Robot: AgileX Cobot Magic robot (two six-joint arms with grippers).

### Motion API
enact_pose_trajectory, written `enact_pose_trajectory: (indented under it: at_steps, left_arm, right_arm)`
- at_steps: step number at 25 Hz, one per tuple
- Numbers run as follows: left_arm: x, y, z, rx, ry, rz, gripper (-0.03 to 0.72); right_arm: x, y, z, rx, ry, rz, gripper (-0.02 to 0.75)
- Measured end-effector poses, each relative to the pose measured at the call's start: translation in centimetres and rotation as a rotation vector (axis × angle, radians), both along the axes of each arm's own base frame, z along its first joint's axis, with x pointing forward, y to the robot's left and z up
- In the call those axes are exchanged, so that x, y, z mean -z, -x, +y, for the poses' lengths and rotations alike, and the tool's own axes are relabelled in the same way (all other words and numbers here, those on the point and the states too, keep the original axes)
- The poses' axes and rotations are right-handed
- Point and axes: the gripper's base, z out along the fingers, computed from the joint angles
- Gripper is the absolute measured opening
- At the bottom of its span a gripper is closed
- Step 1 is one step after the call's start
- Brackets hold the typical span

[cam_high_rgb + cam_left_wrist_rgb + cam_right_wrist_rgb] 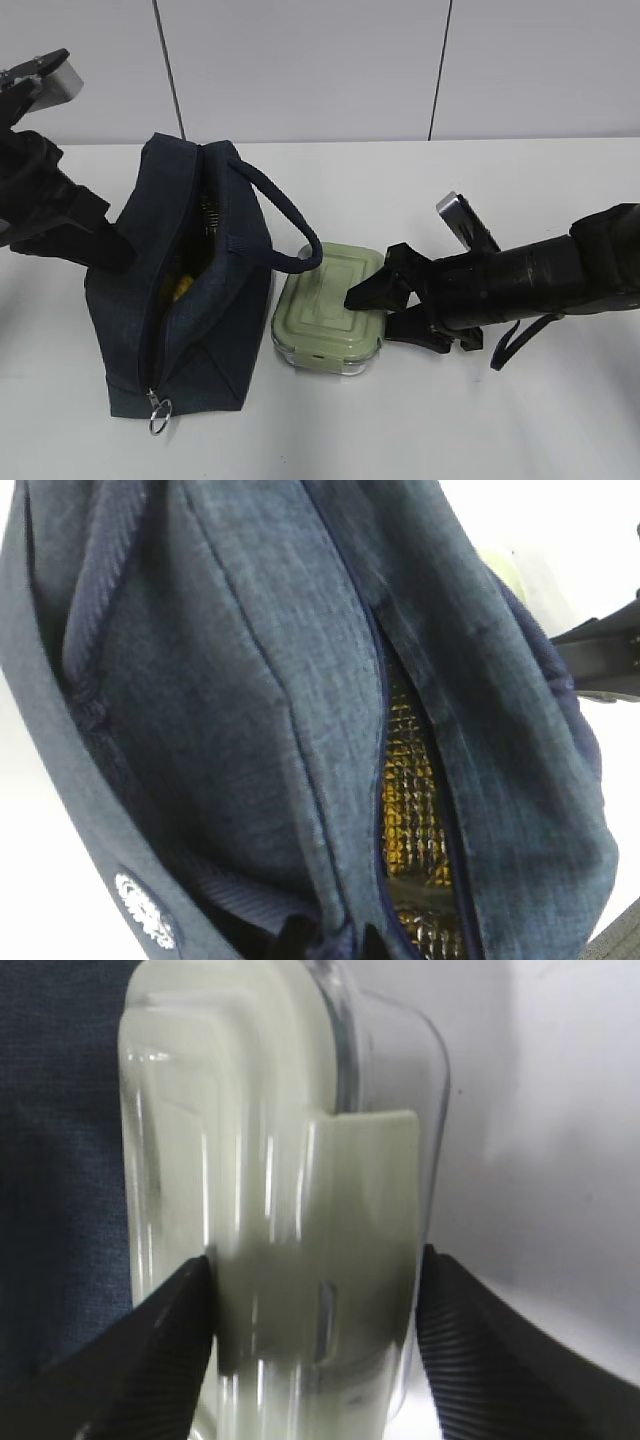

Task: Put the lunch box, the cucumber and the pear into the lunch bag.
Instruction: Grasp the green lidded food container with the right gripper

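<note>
right hand (385, 310): closing on lunch box (328, 308), beside lunch bag (185, 275) on counter (400, 420) | left hand: probably behind bag, grip state unclear

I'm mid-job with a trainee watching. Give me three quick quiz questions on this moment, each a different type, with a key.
1. True or false: the right claw has its fingers on either side of the pale sage-green lidded lunch box with a clear base.
2. Multiple choice: the zipper of the dark navy fabric lunch bag is A) fully closed, B) open, showing a shiny quilted lining, C) torn off.
3. Fill in: the lunch box rests on the white table to the ____ of the bag in the exterior view.

Key: 1 true; 2 B; 3 right.
</note>
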Motion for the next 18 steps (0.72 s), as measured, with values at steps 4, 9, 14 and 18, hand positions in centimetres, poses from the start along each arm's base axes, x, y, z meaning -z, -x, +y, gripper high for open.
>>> enact_pose_trajectory:
  at_steps: [4,9,14,18]
  left_arm:
    - [0.0,-0.01,0.01,0.0,-0.001,-0.001,0.021]
    - [0.0,-0.02,0.01,0.0,-0.002,-0.002,0.021]
    - [0.01,-0.02,0.02,0.0,-0.002,-0.002,0.021]
    - [0.01,-0.02,0.02,0.0,-0.002,-0.002,0.021]
  right_arm:
    - [-0.08,-0.11,0.02,-0.001,0.0,-0.007,0.44]
    - [-0.16,-0.16,0.05,-0.002,-0.004,-0.013,0.347]
    - [-0.21,-0.14,0.1,-0.012,-0.008,-0.021,0.334]
    - [-0.22,-0.04,0.18,-0.028,-0.014,-0.024,0.333]
